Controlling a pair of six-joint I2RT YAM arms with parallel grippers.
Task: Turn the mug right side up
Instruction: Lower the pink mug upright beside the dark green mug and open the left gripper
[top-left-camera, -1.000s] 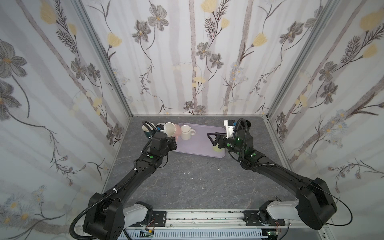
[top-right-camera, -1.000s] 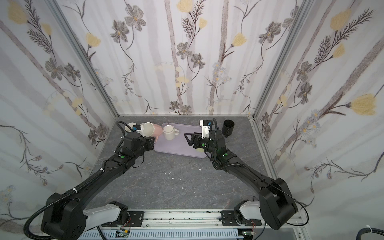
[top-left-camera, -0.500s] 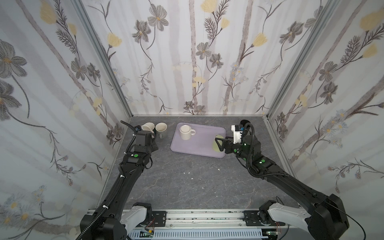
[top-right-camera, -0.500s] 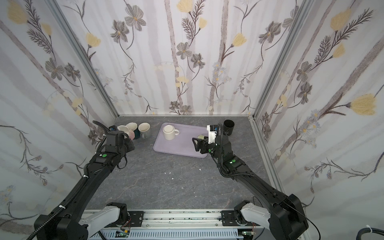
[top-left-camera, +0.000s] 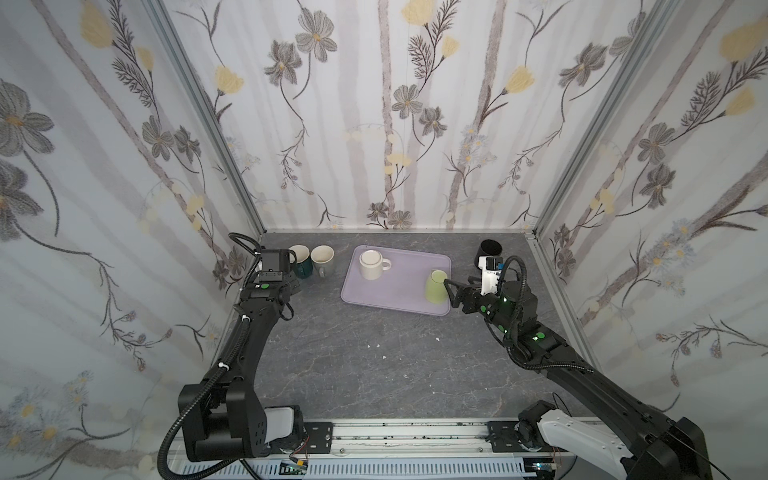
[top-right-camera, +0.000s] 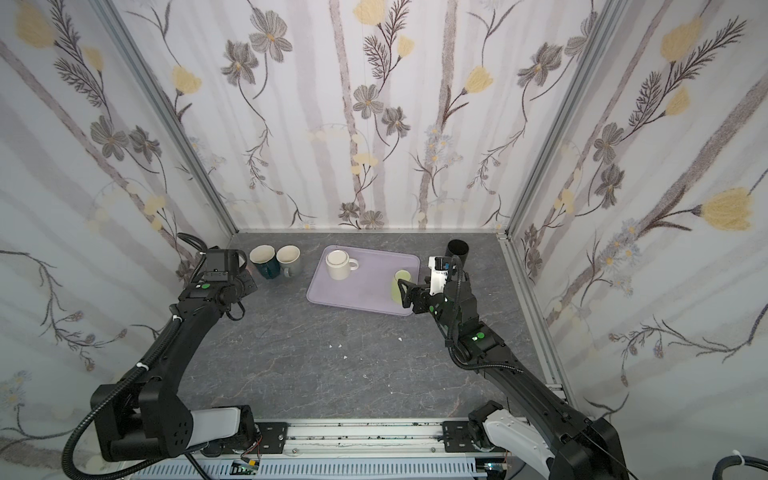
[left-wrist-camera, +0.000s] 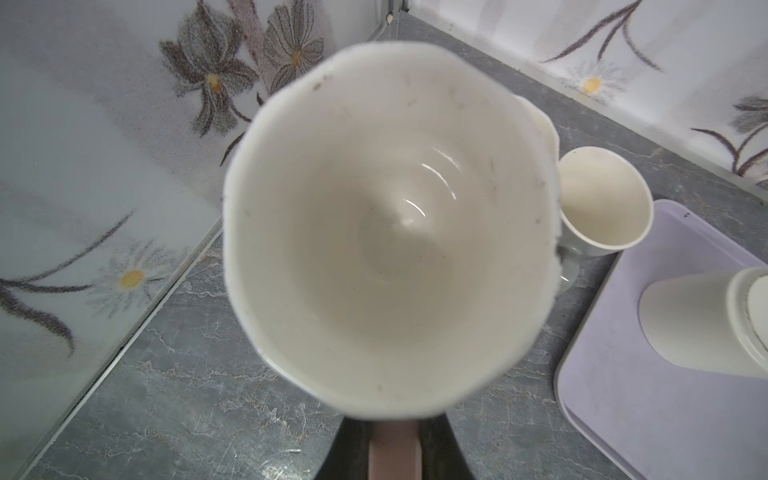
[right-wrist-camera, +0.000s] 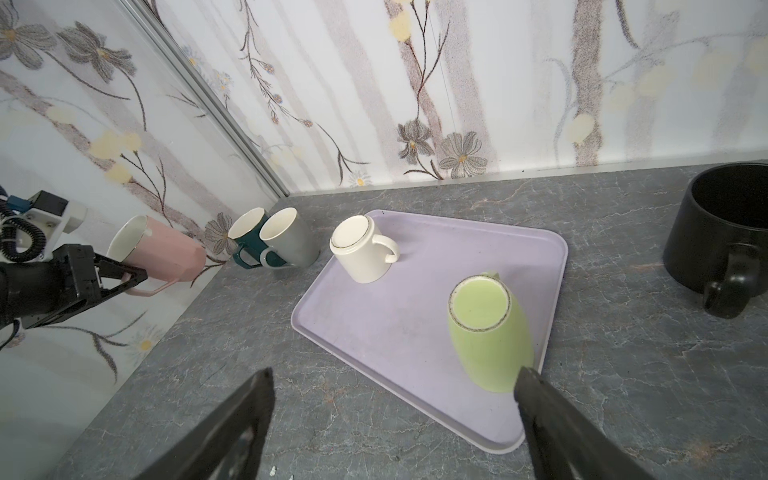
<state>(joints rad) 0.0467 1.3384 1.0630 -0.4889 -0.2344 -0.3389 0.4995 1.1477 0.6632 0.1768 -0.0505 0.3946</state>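
My left gripper (left-wrist-camera: 395, 453) is shut on the handle of a pink mug (right-wrist-camera: 158, 253). The mug is tipped on its side in the far left corner, and its cream inside (left-wrist-camera: 390, 232) faces the wrist camera. A green mug (top-left-camera: 435, 286) stands upside down at the right end of the lilac tray (top-left-camera: 395, 293). My right gripper (top-left-camera: 451, 291) is open just right of it, holding nothing, with the mug in front of one finger (right-wrist-camera: 540, 399). A cream mug (top-left-camera: 371, 266) stands upside down at the tray's far left.
A teal mug (top-left-camera: 301, 266) and a grey mug (top-left-camera: 323, 259) stand upright side by side, just right of the left gripper. A black mug (top-left-camera: 489, 250) stands upright in the far right corner behind the right wrist. Walls close in on three sides.
The left arm has carried the pink mug from the tray's left edge to the far left corner. The right gripper has drawn back to the right and opened wider, leaving the green mug free.
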